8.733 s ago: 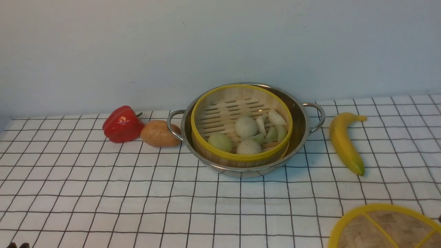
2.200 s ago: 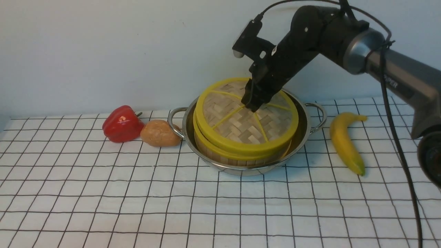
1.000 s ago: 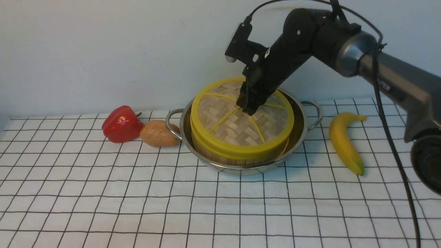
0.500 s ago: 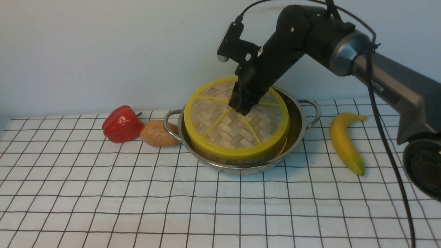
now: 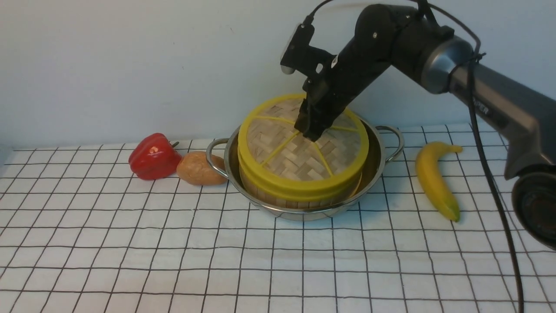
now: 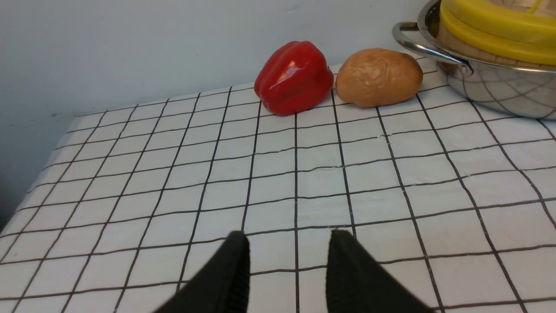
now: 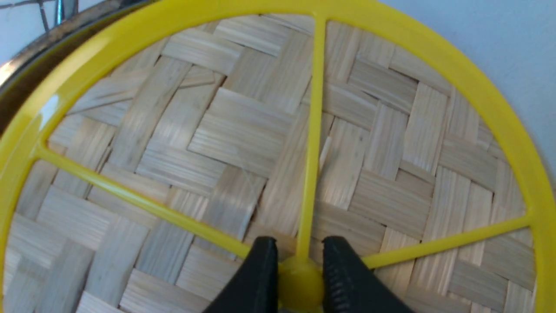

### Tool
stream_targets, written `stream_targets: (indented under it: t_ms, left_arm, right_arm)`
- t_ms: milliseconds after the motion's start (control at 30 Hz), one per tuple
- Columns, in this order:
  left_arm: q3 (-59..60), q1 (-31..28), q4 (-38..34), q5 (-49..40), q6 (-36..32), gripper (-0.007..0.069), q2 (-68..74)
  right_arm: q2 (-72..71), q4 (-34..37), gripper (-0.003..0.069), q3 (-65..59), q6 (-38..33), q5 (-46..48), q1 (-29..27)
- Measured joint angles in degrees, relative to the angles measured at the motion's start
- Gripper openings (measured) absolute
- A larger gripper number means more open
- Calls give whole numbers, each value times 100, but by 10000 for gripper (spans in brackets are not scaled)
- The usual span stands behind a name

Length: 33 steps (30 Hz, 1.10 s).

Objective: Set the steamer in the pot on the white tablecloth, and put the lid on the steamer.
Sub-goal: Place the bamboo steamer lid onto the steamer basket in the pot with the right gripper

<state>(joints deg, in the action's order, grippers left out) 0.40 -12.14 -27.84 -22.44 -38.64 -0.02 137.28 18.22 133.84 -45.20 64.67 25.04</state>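
One arm [image 5: 369, 56] (the right) slants down, jaws pinching the lid [image 5: 299, 165].

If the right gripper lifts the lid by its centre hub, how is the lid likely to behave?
Probably stiff: the lid has a thick yellow rim and spokes over tight weave. Likely light, being thin bamboo. It may tilt or swing, since the right gripper pinches only the small hub.
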Motion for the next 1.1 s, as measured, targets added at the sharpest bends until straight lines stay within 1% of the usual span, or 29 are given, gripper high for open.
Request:
stream_targets:
  t_ms: [400,1100]
  left_arm:
    - [0,0,0,0,0,243,0]
    - [0,0,0,0,0,243,0]
  right_arm:
    - [0,280,146,0,-24,31,-6]
    - [152,206,146,26,-29,3,-6]
